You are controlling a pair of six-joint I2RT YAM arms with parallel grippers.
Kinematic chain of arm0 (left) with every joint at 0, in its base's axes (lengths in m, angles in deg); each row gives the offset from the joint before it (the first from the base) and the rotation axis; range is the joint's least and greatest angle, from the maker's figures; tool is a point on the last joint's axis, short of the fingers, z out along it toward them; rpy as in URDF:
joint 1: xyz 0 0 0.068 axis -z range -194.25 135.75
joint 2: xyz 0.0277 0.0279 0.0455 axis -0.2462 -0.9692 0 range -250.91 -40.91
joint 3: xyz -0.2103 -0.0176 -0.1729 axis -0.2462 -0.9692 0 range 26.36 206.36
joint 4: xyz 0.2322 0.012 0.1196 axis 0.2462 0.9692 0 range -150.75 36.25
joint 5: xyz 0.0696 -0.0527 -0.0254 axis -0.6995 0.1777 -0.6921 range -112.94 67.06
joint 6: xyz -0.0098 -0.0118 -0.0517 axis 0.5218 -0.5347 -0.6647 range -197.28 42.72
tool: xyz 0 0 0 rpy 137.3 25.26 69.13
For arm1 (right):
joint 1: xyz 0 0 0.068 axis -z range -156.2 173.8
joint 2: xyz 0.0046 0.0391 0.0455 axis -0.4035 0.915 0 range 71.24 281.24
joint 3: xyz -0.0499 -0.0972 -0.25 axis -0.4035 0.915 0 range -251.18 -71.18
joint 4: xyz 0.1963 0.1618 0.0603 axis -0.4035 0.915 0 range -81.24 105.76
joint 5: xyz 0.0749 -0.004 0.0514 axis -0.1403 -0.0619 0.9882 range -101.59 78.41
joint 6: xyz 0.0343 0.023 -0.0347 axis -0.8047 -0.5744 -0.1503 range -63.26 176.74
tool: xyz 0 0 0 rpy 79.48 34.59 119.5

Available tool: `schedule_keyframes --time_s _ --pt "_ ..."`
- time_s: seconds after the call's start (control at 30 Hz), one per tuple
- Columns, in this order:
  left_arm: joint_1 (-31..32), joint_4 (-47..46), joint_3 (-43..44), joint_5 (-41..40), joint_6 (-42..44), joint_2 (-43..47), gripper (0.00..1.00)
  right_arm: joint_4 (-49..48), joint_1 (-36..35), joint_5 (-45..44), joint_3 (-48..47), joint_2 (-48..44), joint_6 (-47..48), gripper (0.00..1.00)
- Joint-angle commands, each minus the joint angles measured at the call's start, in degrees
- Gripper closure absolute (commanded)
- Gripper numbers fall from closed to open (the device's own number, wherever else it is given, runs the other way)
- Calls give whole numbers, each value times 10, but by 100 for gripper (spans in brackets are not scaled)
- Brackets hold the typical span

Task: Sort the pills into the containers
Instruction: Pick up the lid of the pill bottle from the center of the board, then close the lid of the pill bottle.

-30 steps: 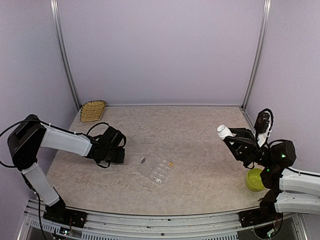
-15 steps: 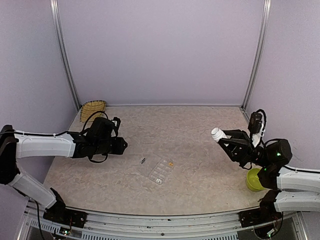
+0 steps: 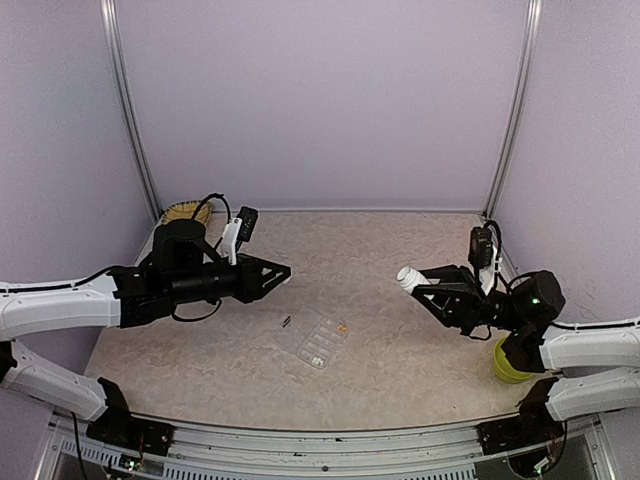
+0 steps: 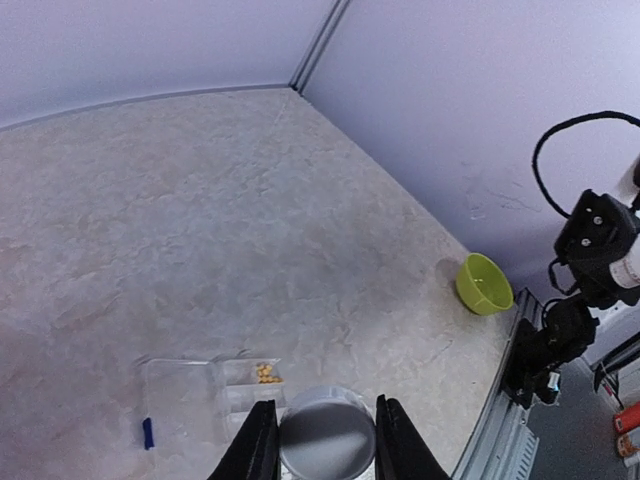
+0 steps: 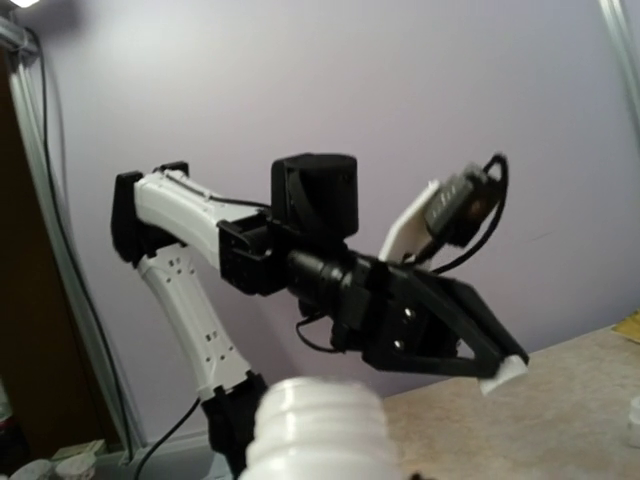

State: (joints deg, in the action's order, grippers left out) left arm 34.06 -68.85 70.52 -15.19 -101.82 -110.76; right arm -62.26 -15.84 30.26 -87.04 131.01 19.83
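Observation:
The containers are the cells of a clear organizer box point(image 3: 322, 341) lying flat at mid-table, also low in the left wrist view point(image 4: 185, 395). Orange pills point(image 3: 342, 327) fill one cell point(image 4: 266, 373). A dark speck point(image 3: 286, 321) lies on the table just left of the box. My left gripper point(image 3: 277, 272) hovers up and left of the box, shut on a round white cap point(image 4: 326, 436). My right gripper point(image 3: 432, 288) is shut on an uncapped white bottle point(image 3: 408, 277) with its threaded neck point(image 5: 315, 430) pointing left; its fingers are hidden in the right wrist view.
A yellow-green bowl point(image 3: 508, 366) sits at the right edge, partly behind the right arm, and shows in the left wrist view point(image 4: 484, 283). A woven basket point(image 3: 184, 211) lies at the back left corner, half hidden by the left arm. Walls and frame posts enclose the table.
The left arm has swung up from low at the table's left to the middle, beside the box. The right arm has carried the bottle left and slightly down.

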Motion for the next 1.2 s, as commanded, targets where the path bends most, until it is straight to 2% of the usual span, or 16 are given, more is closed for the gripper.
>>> schedule_keyframes --time_s 0.0,0.17,0.63,1.17 --pt "22 -74 -2 68 3 11 77 -11 -27 -1 -31 24 21 86" --pt "44 -131 -2 109 -16 9 77 13 -55 -20 -50 45 51 86" --pt "93 -229 30 131 -82 -37 77 55 -102 -72 -77 66 122 86" --pt "130 -264 86 148 -95 -102 77 60 -129 -86 -99 92 139 86"
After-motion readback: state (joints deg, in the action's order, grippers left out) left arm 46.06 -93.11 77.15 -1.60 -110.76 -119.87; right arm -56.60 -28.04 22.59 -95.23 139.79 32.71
